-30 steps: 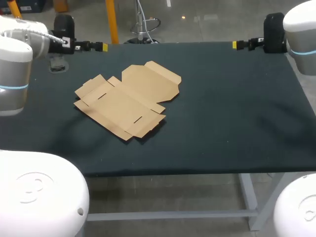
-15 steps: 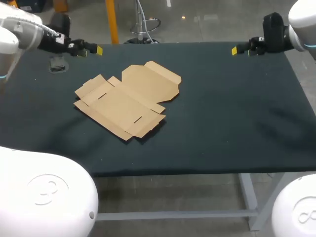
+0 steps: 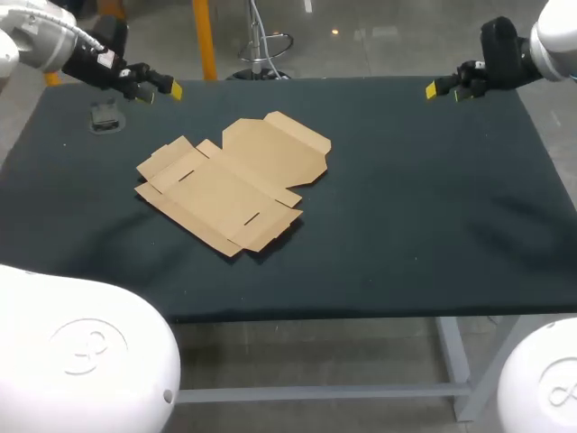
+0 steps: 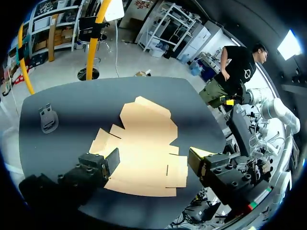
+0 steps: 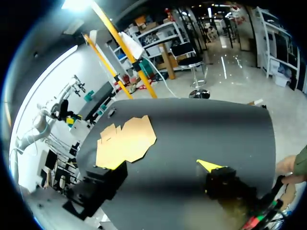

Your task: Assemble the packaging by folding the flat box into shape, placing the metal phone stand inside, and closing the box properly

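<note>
Cardboard box [image 3: 230, 180] lies flat; left arm [image 3: 97, 56], right arm [image 3: 500, 61] hover, jaws apart.

Left gripper [image 3: 163, 88] and right gripper [image 3: 444, 91], jaws spread wide, both aloft, angled down and inward.

It looked like a robotics lab or workshop; a white left arm [image 3: 32, 41] and a white right arm [image 3: 554, 32] stood at either side of a work desk [image 3: 406, 207] with a dark cloth top and grey metal legs; a flat cardboard box [image 3: 230, 180] lay on it.
</note>
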Robot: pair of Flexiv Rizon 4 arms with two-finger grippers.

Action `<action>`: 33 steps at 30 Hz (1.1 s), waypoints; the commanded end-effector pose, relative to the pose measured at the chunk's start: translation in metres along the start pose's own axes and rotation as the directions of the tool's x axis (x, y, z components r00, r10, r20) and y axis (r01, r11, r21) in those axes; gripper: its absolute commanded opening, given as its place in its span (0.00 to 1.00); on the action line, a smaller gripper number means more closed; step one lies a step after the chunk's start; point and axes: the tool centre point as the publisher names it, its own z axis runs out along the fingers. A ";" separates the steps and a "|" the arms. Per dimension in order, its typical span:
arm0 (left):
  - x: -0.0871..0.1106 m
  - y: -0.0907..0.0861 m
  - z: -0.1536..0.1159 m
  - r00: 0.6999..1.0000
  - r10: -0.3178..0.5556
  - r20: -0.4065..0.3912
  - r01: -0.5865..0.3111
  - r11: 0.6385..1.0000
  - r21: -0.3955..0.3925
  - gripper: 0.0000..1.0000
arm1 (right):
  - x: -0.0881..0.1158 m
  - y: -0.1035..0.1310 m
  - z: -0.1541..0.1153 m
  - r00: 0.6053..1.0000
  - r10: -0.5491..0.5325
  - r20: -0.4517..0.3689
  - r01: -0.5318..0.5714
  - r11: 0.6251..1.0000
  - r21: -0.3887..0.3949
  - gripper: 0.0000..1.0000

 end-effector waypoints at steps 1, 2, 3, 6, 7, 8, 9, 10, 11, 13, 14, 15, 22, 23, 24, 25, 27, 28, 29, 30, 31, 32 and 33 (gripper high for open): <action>-0.001 -0.010 0.002 1.000 0.016 -0.021 -0.018 0.994 -0.106 1.00 | 0.001 0.001 0.000 1.000 0.004 -0.006 -0.004 1.000 0.008 1.00; -0.001 -0.011 0.001 0.999 0.016 -0.027 -0.019 0.994 -0.111 1.00 | 0.003 0.001 0.000 0.999 0.036 -0.001 -0.036 0.999 0.014 1.00; -0.001 -0.011 0.001 0.999 0.021 -0.031 -0.024 0.993 -0.117 1.00 | 0.004 0.001 0.001 0.997 0.077 -0.005 -0.077 0.997 0.019 1.00; 0.002 -0.009 0.000 0.999 0.029 -0.033 -0.033 0.991 -0.128 1.00 | 0.007 -0.005 0.005 0.987 0.158 -0.010 -0.158 0.987 0.025 1.00; 0.003 -0.007 -0.001 0.999 0.035 -0.032 -0.039 0.990 -0.132 1.00 | 0.009 -0.009 0.007 0.985 0.173 -0.026 -0.172 0.985 0.031 1.00; 0.003 -0.006 -0.002 0.999 0.034 -0.032 -0.038 0.990 -0.137 1.00 | 0.011 -0.011 0.008 0.980 0.195 -0.030 -0.194 0.980 0.036 1.00; 0.003 -0.004 -0.004 0.999 0.036 -0.019 -0.039 0.988 -0.147 1.00 | 0.014 -0.015 0.010 0.972 0.233 -0.018 -0.233 0.972 0.042 1.00; 0.003 -0.003 -0.005 0.999 0.040 -0.017 -0.042 0.987 -0.157 1.00 | 0.017 -0.018 0.011 0.974 0.226 -0.036 -0.224 0.973 0.052 1.00; 0.003 -0.001 -0.007 0.999 0.041 -0.017 -0.043 0.985 -0.166 1.00 | 0.021 -0.021 0.011 0.966 0.257 -0.026 -0.255 0.965 0.060 1.00; 0.002 0.002 -0.011 0.999 0.036 -0.017 -0.038 0.981 -0.192 1.00 | 0.028 -0.025 0.014 0.964 0.265 -0.032 -0.262 0.962 0.077 1.00; 0.000 0.004 -0.013 1.000 0.029 -0.011 -0.031 0.979 -0.199 1.00 | 0.032 -0.028 0.015 0.958 0.284 -0.021 -0.281 0.955 0.090 1.00; 0.000 0.005 -0.014 1.000 0.018 -0.002 -0.018 0.978 -0.207 1.00 | 0.035 -0.030 0.018 0.957 0.290 -0.027 -0.286 0.952 0.106 1.00; -0.002 0.021 -0.013 0.996 -0.048 0.071 0.063 0.969 -0.237 1.00 | 0.057 -0.048 0.039 0.935 0.352 -0.048 -0.339 0.924 0.179 1.00; -0.003 0.023 -0.012 0.995 -0.058 0.079 0.075 0.969 -0.234 1.00 | 0.060 -0.051 0.043 0.932 0.359 -0.051 -0.343 0.919 0.193 1.00; -0.004 0.025 -0.011 0.994 -0.070 0.085 0.087 0.970 -0.228 1.00 | 0.063 -0.054 0.047 0.931 0.362 -0.046 -0.346 0.916 0.204 1.00; -0.006 0.027 -0.011 0.993 -0.075 0.095 0.094 0.971 -0.219 1.00 | 0.066 -0.056 0.050 0.929 0.367 -0.047 -0.350 0.912 0.211 1.00; -0.009 0.031 -0.012 0.988 -0.103 0.111 0.123 0.974 -0.191 1.00 | 0.071 -0.061 0.055 0.925 0.378 -0.047 -0.359 0.907 0.222 1.00; -0.010 0.033 -0.013 0.987 -0.118 0.106 0.135 0.975 -0.178 1.00 | 0.074 -0.063 0.057 0.923 0.382 -0.051 -0.361 0.904 0.229 1.00; -0.011 0.035 -0.014 0.985 -0.137 0.107 0.153 0.975 -0.163 1.00 | 0.078 -0.065 0.059 0.922 0.383 -0.052 -0.362 0.903 0.231 1.00; -0.012 0.037 -0.014 0.982 -0.153 0.115 0.170 0.974 -0.152 1.00 | 0.081 -0.067 0.061 0.921 0.386 -0.048 -0.365 0.901 0.233 1.00; -0.013 0.039 -0.015 0.979 -0.165 0.117 0.181 0.973 -0.143 1.00 | 0.083 -0.069 0.063 0.920 0.389 -0.047 -0.368 0.899 0.239 1.00; -0.014 0.041 -0.016 0.977 -0.182 0.113 0.196 0.971 -0.136 1.00 | 0.085 -0.071 0.065 0.918 0.393 -0.047 -0.370 0.895 0.247 1.00; -0.016 0.044 -0.016 0.973 -0.200 0.118 0.214 0.968 -0.129 1.00 | 0.088 -0.073 0.067 0.916 0.399 -0.046 -0.375 0.891 0.257 1.00</action>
